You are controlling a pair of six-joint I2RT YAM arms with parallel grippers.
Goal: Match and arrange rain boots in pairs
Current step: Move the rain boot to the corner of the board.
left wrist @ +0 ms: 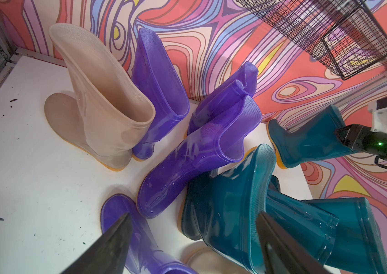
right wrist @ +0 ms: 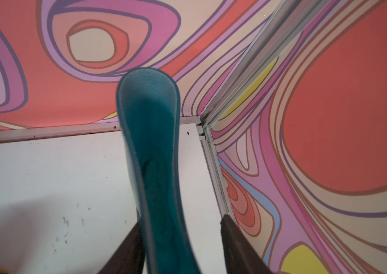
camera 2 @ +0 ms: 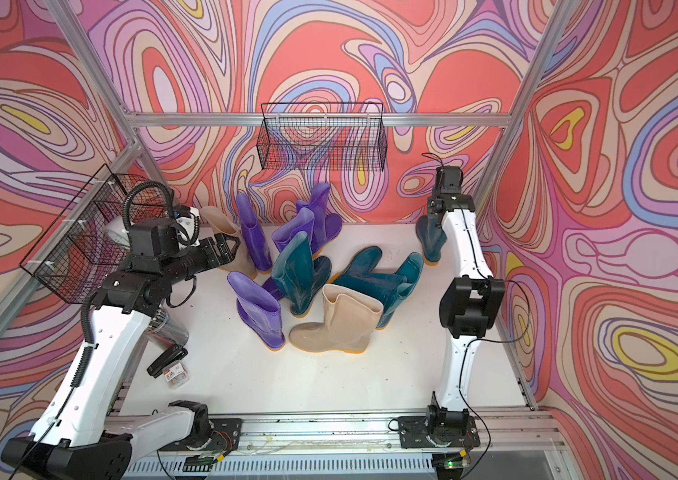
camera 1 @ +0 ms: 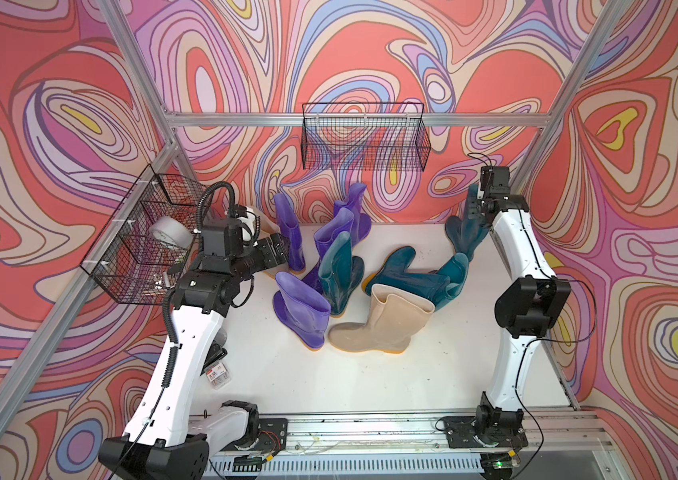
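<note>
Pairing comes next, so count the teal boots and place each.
4 teal boots. One stands at the back right corner, between the right gripper's open jaws; one stands upright in the middle beside the purple boots; two overlap, tipped, behind the front beige boot. None seems hidden.

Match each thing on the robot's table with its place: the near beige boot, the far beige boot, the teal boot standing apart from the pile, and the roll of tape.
Things
1. near beige boot
2. far beige boot
3. lone teal boot
4. roll of tape

Places
a. inside the side wire basket
b. far right corner of the table
c. upright at the front of the pile
d. far left corner, beside a purple boot

Pairs: 1-c, 2-d, 3-b, 4-a
</note>
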